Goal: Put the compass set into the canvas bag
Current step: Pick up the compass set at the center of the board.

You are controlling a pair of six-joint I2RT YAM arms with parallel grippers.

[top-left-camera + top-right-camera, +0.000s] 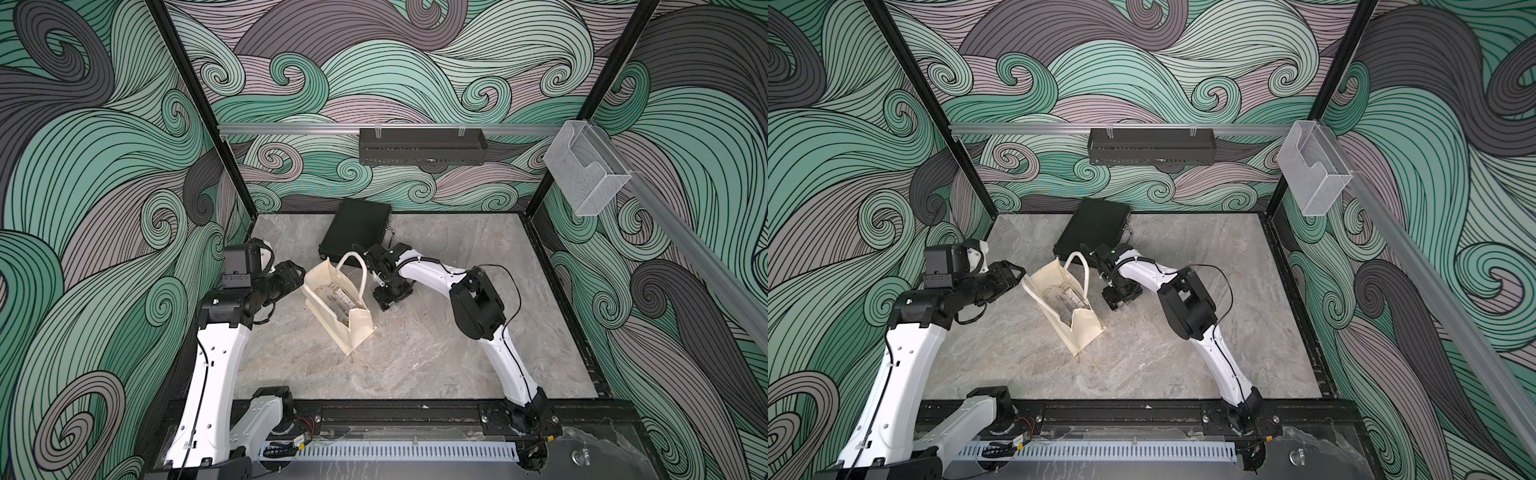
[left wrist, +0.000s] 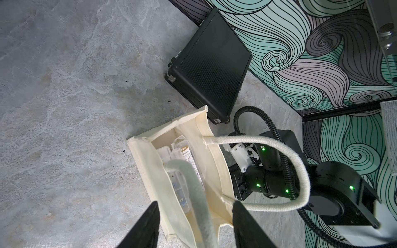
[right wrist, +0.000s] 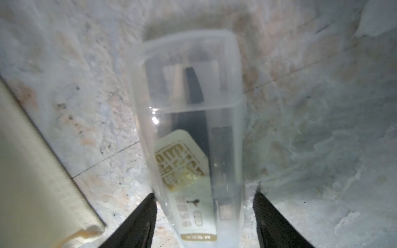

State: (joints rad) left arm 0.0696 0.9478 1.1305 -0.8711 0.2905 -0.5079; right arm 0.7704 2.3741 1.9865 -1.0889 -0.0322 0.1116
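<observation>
Table (image 1: pixel 415 365) has the bag (image 1: pixel 357 334) standing open left of the middle. Left pincer (image 2: pixel 195 203), at the bag's 9 o'clock, is spread with the handle (image 2: pixel 189 182) loose between its fingers. Right pincer (image 3: pixel 205 193), at 3 o'clock, is spread around the compass set (image 3: pixel 189 107) just beside the bag, not pinching it yet. I'd squeeze it square, lift clear of the rim, then lower it straight in.
</observation>
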